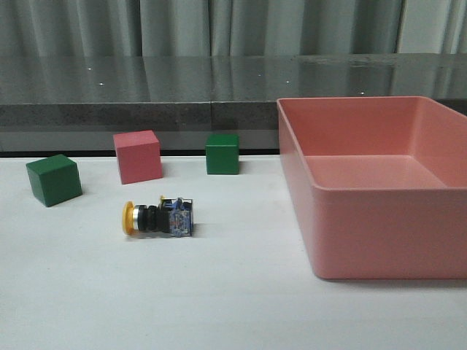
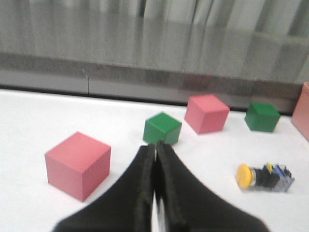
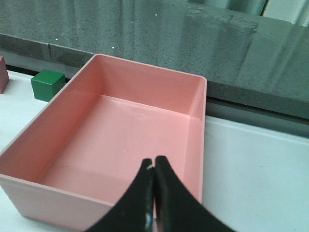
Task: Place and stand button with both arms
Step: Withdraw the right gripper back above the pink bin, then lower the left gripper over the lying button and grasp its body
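White table (image 1: 219, 299) fills the lower part of the front view, dark grey ledge (image 1: 146, 91) and grey curtain (image 1: 204, 25) behind it. Biggest item on it: pink bin (image 1: 379, 240), open-topped, inside bare, sitting on the right side of the table.

Cubes next. Front view shows three in a loose row near the far edge: green cube (image 1: 53, 179) leftmost, pink cube (image 1: 137, 156) beside it, second green cube (image 1: 222, 153) further right, close to the bin but not touching. All apart from each other. Left wrist view shows one more pink cube (image 2: 77, 165), near that gripper, out of the front view's frame.

Left gripper (image 2: 155, 159): black fingers pressed together, nothing between them, hanging above the table with the cubes ahead of it. Right gripper (image 3: 153, 169): fingers also pressed together, holding nothing, hovering over the near part of the bin. Neither arm shows in the front view.

Button (image 1: 157, 217): lying on its side on the table, in front of the pink cube and clear of all cubes, well left of the bin. Yellow cap points left, blue-and-clear base block to the right, black barrel between. Not upright. Nothing touches it.
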Action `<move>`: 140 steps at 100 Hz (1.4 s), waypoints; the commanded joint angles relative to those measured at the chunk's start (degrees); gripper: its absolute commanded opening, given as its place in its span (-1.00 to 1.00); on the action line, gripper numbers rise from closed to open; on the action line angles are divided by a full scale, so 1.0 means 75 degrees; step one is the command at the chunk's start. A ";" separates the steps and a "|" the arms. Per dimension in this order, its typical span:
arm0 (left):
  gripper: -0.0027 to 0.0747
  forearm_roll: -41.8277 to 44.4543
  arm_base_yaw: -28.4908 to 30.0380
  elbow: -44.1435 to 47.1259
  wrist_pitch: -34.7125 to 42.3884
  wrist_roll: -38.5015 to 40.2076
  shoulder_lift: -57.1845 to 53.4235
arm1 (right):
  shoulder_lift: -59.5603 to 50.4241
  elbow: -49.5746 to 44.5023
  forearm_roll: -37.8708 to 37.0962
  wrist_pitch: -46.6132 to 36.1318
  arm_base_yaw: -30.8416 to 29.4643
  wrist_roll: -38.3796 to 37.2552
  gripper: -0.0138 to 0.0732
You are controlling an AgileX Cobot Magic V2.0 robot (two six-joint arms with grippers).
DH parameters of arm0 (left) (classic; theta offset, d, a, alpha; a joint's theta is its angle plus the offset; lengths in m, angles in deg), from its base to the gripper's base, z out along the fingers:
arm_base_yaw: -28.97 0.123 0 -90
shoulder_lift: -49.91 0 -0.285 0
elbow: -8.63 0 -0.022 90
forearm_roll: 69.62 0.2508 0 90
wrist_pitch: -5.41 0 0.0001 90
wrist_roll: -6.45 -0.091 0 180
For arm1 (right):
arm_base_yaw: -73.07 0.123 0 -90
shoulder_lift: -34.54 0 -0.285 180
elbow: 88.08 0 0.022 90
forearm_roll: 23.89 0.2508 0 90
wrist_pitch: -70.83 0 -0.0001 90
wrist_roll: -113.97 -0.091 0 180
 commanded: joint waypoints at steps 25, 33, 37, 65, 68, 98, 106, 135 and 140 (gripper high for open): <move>-0.98 -0.0364 0.0011 -0.3012 -0.0976 -0.0222 0.4193 | 0.0031 0.0189 0.0057 -0.0633 -0.0053 -0.0006 -0.82; -0.98 -0.0364 0.0011 -0.3431 -0.1325 -0.0686 0.4963 | 0.0031 0.0189 0.0057 -0.0633 -0.0053 -0.0006 -0.82; -0.98 -0.0364 0.0011 -0.3652 -0.1505 -0.0890 0.5269 | 0.0031 0.0189 0.0057 -0.0633 -0.0053 -0.0006 -0.82; -0.10 -0.0393 0.0011 -0.4800 -0.2592 -0.1867 0.7087 | 0.0031 0.0189 0.0057 -0.0633 -0.0053 -0.0006 -0.82; 0.13 -0.0393 0.0011 -0.4890 -0.2633 -0.1867 0.7192 | 0.0031 0.0189 0.0057 -0.0633 -0.0053 -0.0006 -0.82; 0.48 -0.1501 0.0011 -0.4991 -0.1801 -0.1851 0.7690 | 0.0032 0.0189 0.0057 -0.0633 0.0038 -0.0006 -0.82; 0.48 -0.1897 0.0011 -0.4991 -0.1867 -0.2198 0.7710 | 0.0032 0.0189 0.0057 -0.0633 0.0130 -0.0006 -0.82; 0.48 -0.4150 0.0011 -0.6195 -0.4040 -0.5924 0.8884 | 0.0032 0.0189 0.0057 -0.0633 0.0151 -0.0006 -0.82; 0.48 -0.4409 0.0011 -0.6607 -0.4727 -0.6639 0.9279 | 0.0032 0.0189 0.0057 -0.0633 0.0151 -0.0006 -0.82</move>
